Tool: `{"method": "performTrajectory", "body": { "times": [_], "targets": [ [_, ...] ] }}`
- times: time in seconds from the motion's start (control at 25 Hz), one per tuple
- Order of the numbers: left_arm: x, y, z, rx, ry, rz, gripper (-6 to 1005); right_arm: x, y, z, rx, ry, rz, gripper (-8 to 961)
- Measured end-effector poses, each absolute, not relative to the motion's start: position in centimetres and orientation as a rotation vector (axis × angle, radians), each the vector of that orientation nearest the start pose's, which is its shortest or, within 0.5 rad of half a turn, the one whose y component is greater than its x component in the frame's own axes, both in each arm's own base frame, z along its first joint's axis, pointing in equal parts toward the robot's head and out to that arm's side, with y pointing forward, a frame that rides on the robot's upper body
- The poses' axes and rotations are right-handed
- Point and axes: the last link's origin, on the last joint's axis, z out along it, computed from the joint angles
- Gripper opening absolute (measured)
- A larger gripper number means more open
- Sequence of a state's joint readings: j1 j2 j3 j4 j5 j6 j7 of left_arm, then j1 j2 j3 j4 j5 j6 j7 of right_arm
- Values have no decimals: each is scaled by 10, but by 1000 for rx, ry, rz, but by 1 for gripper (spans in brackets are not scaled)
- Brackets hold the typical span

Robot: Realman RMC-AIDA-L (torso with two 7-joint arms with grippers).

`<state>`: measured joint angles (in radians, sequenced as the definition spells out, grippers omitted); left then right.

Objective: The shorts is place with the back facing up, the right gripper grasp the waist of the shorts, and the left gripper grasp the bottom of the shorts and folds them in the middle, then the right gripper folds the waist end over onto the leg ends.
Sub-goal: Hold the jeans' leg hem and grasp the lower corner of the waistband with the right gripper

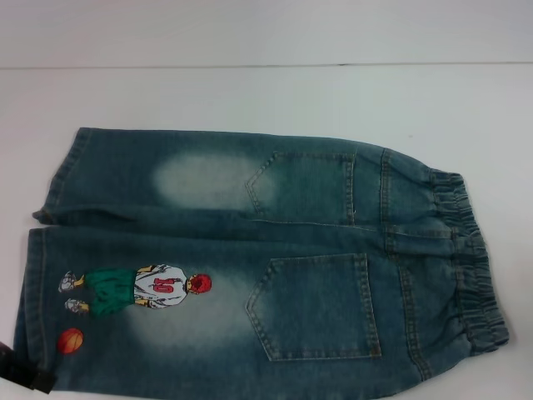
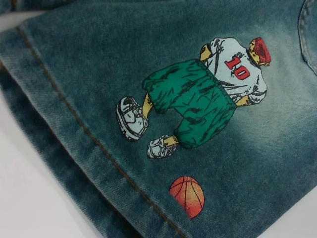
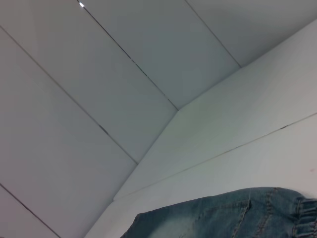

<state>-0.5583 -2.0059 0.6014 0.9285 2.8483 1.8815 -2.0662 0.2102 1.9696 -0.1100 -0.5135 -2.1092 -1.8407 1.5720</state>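
Observation:
The shorts (image 1: 250, 267) lie flat on the white table, back up, both patch pockets (image 1: 321, 308) showing. Their waist (image 1: 475, 275), a crinkled elastic band, points right. The bottom of the shorts (image 1: 37, 292), two straight hems, points left. The near leg carries the cartoon player (image 1: 141, 290) and an orange ball (image 1: 71, 340). A dark piece of my left gripper (image 1: 21, 371) shows at the lower left corner, beside the near leg's hem. The left wrist view looks closely at that hem (image 2: 74, 144), the player (image 2: 198, 94) and the ball (image 2: 186, 196). My right gripper is out of view; its wrist view catches the waist end (image 3: 223, 218).
The white table (image 1: 250, 92) stretches behind the shorts to a pale panelled wall (image 1: 250, 29). The right wrist view shows that wall (image 3: 99, 74) and the table's far part (image 3: 237, 129).

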Motion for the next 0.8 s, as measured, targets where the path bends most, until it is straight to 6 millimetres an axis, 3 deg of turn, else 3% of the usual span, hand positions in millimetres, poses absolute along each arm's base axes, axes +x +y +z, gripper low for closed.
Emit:
{"method": "performTrajectory", "body": {
  "times": [0.8],
  "targets": [
    [-333,286,72,-2572,-1575,428,517,375,204,78,-2107,1316,1093,850]
  ]
}}
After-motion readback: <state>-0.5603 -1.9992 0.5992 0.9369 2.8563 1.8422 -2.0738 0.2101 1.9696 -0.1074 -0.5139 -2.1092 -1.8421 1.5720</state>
